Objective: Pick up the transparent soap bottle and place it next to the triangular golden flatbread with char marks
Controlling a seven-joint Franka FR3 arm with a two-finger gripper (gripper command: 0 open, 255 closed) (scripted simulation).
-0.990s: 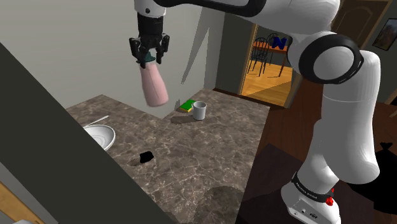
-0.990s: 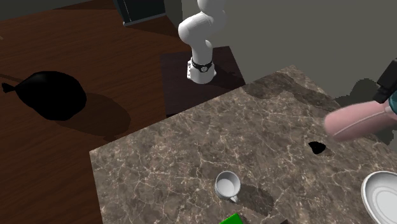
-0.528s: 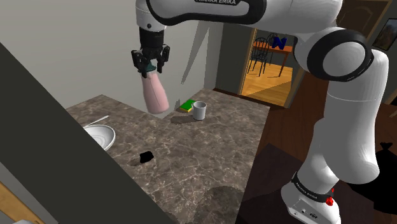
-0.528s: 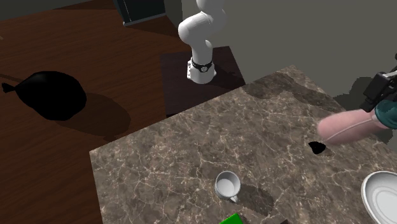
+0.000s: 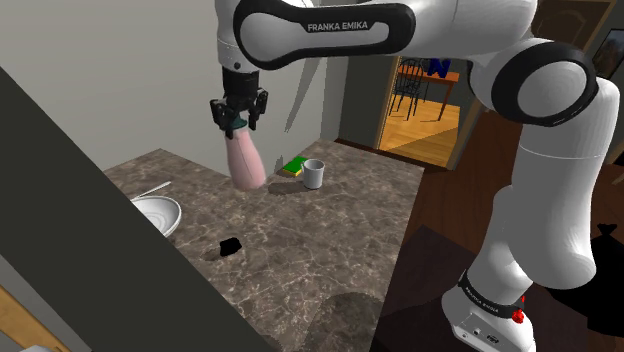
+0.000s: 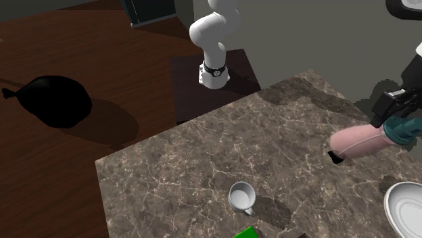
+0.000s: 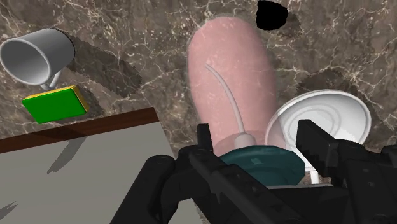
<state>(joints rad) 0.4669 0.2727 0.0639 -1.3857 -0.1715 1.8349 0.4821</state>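
The counter (image 5: pixel 330 230) is a brown-grey marbled stone slab with pale veins and a squared edge. The gripper (image 5: pixel 238 112) hangs over its far part, and its black fingers (image 7: pixel 207 145) are clamped on the dark teal pump cap (image 7: pixel 262 163) of the soap bottle (image 5: pixel 246 160).

The bottle is a smooth, rounded cylinder in see-through pink, and the wrist view shows a thin pale tube running down inside it. Its long axis stands nearly upright, cap up in the jaws and rounded base pointing down at the stone, leaning a little toward the shoulder view's left. Whether the base touches the counter cannot be told.

A small black flat shape (image 5: pixel 231 245) lies on the stone nearer than the bottle. In the second exterior view the bottle's base overlaps it.

A glossy white round bowl (image 5: pixel 157 214) sits at the shoulder view's left. A plain light-grey mug (image 5: pixel 314 174) with a handle stands to the right of the bottle, with a flat green rectangular block (image 5: pixel 292 167) just beside it. A black rounded sack-like form (image 6: pixel 51 100) lies on the dark wood floor.
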